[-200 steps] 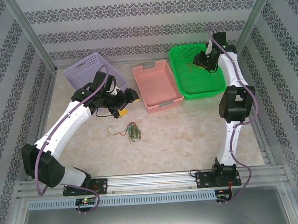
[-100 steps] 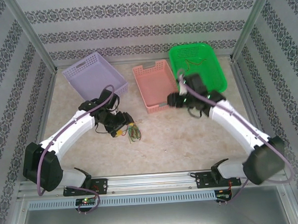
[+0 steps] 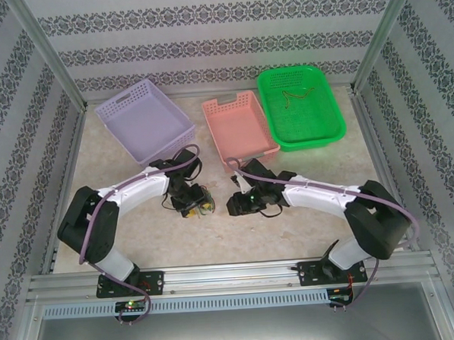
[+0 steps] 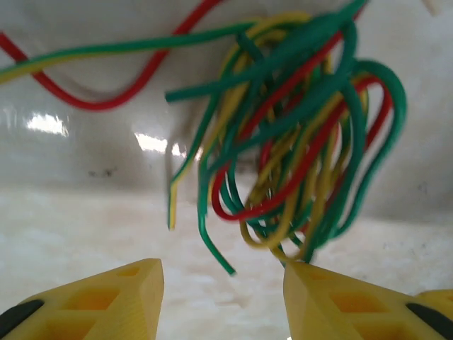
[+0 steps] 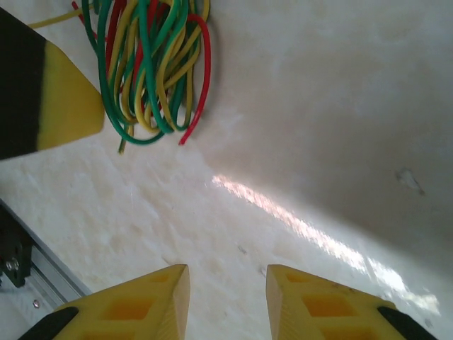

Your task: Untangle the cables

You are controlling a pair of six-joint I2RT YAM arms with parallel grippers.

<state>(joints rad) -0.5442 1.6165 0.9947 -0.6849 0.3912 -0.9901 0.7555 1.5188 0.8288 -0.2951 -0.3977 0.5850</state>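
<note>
While I reach low over the desk (image 3: 238, 242) from both sides, the cables (image 3: 204, 204) lie on it in a green, yellow and red tangle. My left jaws stand parted and hold nothing, the cables just ahead of their tips. My right jaws stand parted and empty over bare desk, cables farther ahead.

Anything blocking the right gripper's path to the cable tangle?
Nothing visible. Bare table lies between the open right gripper and the cable tangle. The left gripper sits at the tangle's opposite side, off that path.
</note>
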